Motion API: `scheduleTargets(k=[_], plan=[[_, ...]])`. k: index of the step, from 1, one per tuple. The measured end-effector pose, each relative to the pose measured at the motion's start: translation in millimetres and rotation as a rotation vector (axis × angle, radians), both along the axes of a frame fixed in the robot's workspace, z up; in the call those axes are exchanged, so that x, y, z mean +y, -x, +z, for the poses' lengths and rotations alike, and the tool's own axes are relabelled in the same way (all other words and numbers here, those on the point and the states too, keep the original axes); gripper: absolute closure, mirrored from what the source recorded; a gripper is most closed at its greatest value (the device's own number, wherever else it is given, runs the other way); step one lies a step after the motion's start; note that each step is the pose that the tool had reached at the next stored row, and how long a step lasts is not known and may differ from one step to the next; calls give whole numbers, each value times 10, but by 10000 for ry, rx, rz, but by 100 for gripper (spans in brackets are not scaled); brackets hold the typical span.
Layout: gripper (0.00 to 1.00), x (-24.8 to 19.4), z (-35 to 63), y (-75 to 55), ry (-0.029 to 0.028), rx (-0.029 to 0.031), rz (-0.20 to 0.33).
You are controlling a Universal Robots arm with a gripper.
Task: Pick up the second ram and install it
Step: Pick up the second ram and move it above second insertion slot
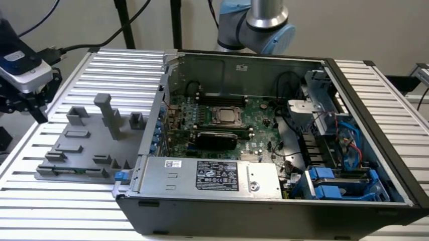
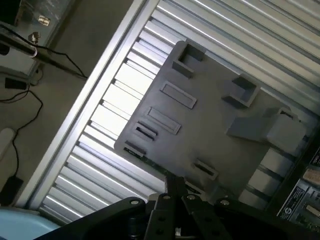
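Green second ram (image 1: 72, 170) near tool (image 2: 179, 191)

A big black computer box (image 1: 268, 218) lies open on a table (image 1: 67, 213) of silver slats. Inside is a green board (image 1: 262, 111) with a shiny square chip (image 1: 228, 116) in its middle. A silver box (image 1: 264, 182) with a sticker (image 1: 218, 175) sits at the near side. A grey plate (image 1: 87, 148) with blocks (image 1: 77, 116) and a tall post (image 1: 107, 115) lies beside the computer box, at the exterior view's left

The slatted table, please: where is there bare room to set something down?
Bare slats: in front of the grey fixture plate, behind it, and on the exterior view's right of the computer case. Plate and case are crowded.
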State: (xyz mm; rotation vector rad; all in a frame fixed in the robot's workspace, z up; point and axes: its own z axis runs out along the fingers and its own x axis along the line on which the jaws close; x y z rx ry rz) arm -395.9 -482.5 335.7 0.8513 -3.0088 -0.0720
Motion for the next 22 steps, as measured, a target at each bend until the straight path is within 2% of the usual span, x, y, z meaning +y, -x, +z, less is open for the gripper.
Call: scheduleTargets(k=[2,4,11,14,17,22], plan=[[89,0,-7,1,30,-1,352],[89,1,-9,1,92,1,652],[89,0,-13,1,440,8,1603],[89,0,-18,0,560,6,2040],[89,0,-24,0,627,1,2520],[89,0,-44,0,672,-22,3432]])
